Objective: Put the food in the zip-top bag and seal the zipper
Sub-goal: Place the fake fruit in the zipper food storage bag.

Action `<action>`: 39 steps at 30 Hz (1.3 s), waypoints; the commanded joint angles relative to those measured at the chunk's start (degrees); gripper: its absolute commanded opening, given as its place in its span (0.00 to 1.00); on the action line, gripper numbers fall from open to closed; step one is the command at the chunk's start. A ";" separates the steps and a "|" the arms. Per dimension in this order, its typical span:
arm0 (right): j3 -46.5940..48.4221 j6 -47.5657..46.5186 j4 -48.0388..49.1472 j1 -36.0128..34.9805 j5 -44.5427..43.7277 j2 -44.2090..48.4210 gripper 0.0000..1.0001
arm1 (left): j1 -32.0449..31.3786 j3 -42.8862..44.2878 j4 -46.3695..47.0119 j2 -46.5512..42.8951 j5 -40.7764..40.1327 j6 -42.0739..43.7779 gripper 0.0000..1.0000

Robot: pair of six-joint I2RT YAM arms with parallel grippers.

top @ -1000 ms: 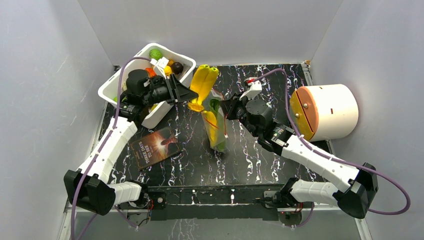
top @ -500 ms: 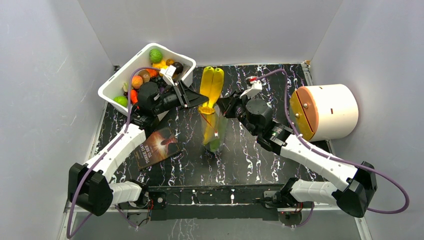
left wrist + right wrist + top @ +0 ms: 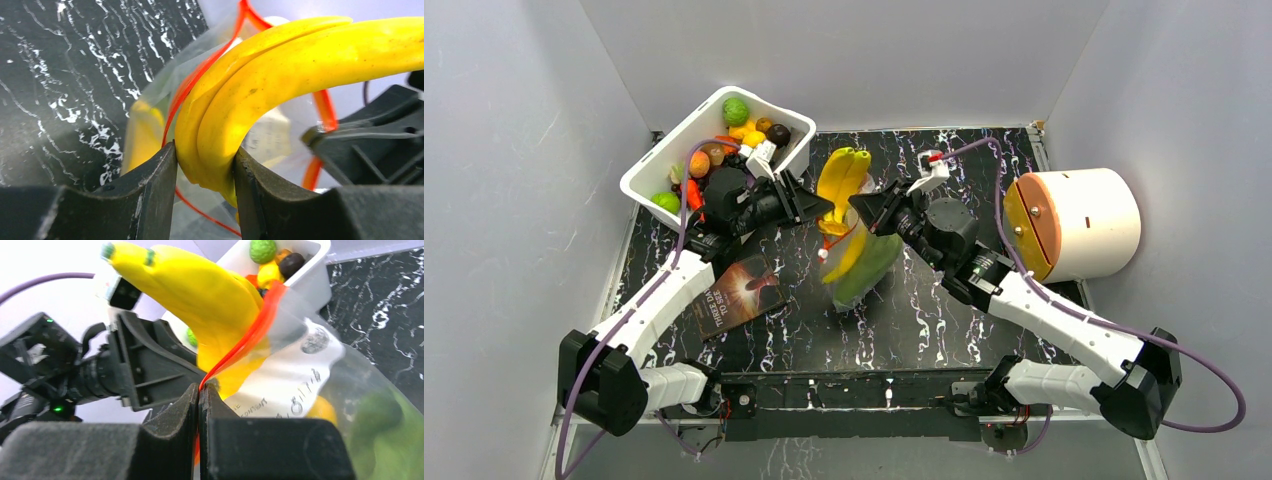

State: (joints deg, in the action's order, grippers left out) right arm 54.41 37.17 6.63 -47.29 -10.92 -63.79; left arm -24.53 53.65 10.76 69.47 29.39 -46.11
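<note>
1. Top external view: the clear crinkly zip-top bag (image 3: pixel 856 285) is held up between both arms. A green leafy toy vegetable (image 3: pixel 871 268) is inside, and the yellow plastic banana bunch (image 3: pixel 842 178) is halfway through the mouth.
2. More toy food waits in the white plastic tub (image 3: pixel 646 176); the red-orange zipper (image 3: pixel 256 332) is unsealed.
3. Left fingers (image 3: pixel 152 192), partly open, clamp the bananas.
4. Right fingers (image 3: pixel 175 427), fully closed, pinch the zipper.

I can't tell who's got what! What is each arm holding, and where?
Left end effector grips the banana bunch near its narrow, joined end; right end effector pinches the zip-top bag by the zipper at its mouth.
</note>
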 commanded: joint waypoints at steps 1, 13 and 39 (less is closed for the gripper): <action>0.70 1.66 8.69 -0.35 3.42 1.98 0.00 | -0.44 1.80 -4.76 -0.57 -2.76 5.16 0.07; -1.01 2.21 10.77 -0.31 2.49 1.04 0.00 | -0.86 4.11 -13.33 -1.31 -6.94 9.34 0.12; -1.44 0.15 10.15 -0.25 1.02 1.46 0.00 | -1.03 6.56 -17.91 -7.00 -0.28 6.65 0.61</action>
State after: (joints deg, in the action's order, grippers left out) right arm 52.60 38.46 12.21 -47.29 -9.26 -65.17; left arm -25.26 56.93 -4.86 64.82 28.47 -41.28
